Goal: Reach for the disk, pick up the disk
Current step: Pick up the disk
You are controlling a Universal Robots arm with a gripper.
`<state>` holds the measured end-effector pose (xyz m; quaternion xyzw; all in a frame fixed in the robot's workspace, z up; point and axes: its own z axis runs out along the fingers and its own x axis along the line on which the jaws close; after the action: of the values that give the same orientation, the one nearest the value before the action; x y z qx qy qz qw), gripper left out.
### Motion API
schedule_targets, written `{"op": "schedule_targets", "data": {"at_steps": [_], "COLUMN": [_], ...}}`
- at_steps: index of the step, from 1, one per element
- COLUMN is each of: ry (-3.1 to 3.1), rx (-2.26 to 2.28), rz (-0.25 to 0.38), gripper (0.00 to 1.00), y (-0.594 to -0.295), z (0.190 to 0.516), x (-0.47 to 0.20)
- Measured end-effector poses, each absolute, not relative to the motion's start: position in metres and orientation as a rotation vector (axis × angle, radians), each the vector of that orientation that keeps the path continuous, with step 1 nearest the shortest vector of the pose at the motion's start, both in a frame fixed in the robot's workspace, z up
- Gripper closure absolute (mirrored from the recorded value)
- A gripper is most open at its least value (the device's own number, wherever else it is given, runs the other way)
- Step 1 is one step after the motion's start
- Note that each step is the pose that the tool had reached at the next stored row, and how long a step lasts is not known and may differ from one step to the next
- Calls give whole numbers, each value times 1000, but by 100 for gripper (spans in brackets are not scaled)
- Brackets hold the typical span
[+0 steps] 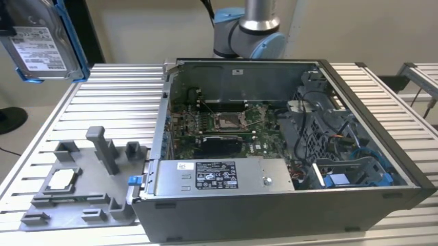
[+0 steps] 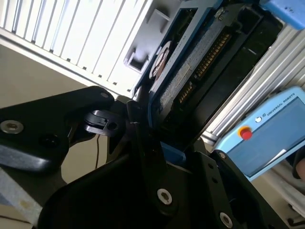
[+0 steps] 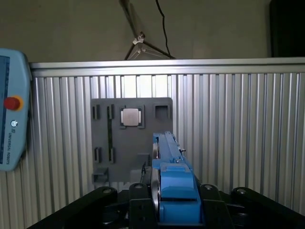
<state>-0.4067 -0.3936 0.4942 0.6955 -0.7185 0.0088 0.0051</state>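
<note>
My claw (image 3: 174, 200) is clamped shut on the disk (image 3: 167, 157), and in the first wrist view the jaws pinch its blue frame edge-on. In the exterior view the disk (image 1: 42, 46) hangs high at ten o'clock, clear of the table (image 1: 116, 97), so I judge reach and pick-up both done! Down at eight o'clock, the grey tray (image 1: 82, 205) holds a small silver chip (image 1: 60, 179). At centre, the open computer case (image 1: 274, 215) holds the motherboard (image 1: 226, 120) and a long grey box (image 1: 219, 177).

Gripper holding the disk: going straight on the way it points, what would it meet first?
Likely the grey fixture plate on the slatted table, with the disk touching first; depth is unclear.
</note>
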Motion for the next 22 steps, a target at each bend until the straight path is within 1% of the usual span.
{"op": "schedule_targets", "data": {"at_steps": [22], "ry": [-2245], "rx": [2174], "rz": [18], "gripper": [100], "y": [-394], "z": [494], "x": [-345]}}
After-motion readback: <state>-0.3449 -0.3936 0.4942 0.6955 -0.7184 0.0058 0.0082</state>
